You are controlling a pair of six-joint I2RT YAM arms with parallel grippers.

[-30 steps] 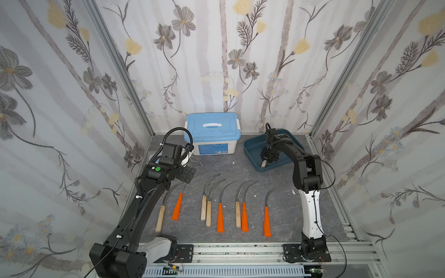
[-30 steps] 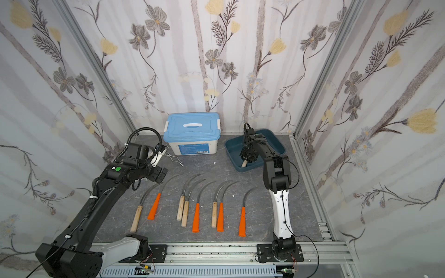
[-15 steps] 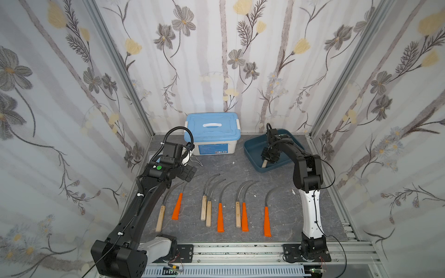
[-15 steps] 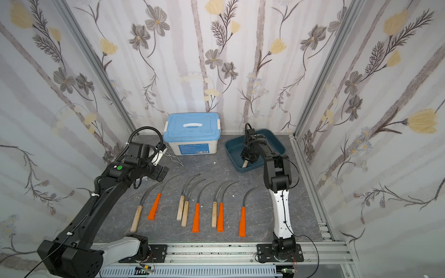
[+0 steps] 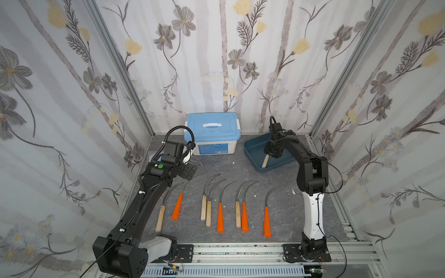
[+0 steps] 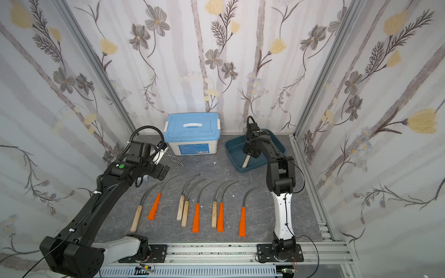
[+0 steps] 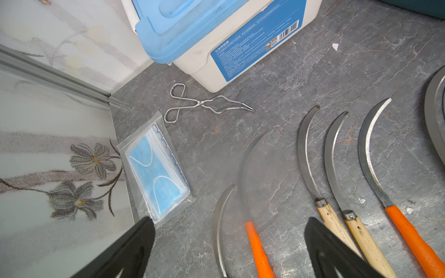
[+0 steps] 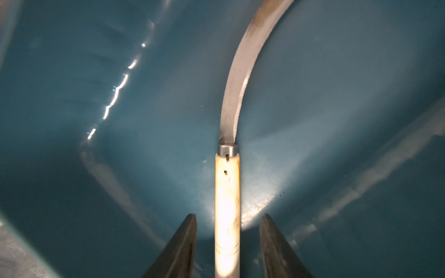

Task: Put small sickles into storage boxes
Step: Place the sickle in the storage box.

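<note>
Jaws on the right gripper (image 8: 228, 215) stand partly open on either side of the wooden handle of a sickle (image 8: 227, 187), with a gap on each side, so nothing is gripped. Jaws on the left gripper (image 7: 228, 220) are spread wide and empty, hanging above the left end of a row of tools.

Nearest the front rail, eight sickles (image 5: 220, 216) lie side by side on the grey table (image 5: 284, 211), handles toward the front and blades curving toward the back. Four handles are orange and four are wooden.

Further back on the left, a sealed pack of blue face masks (image 7: 156, 173) lies against the side wall. Wire tongs (image 7: 199, 103) lie just beyond it, near a white box with a blue lid (image 5: 212, 134).

At the back right sits the dark blue tray (image 5: 252, 149). The sickle between the right jaws lies on its floor.
</note>
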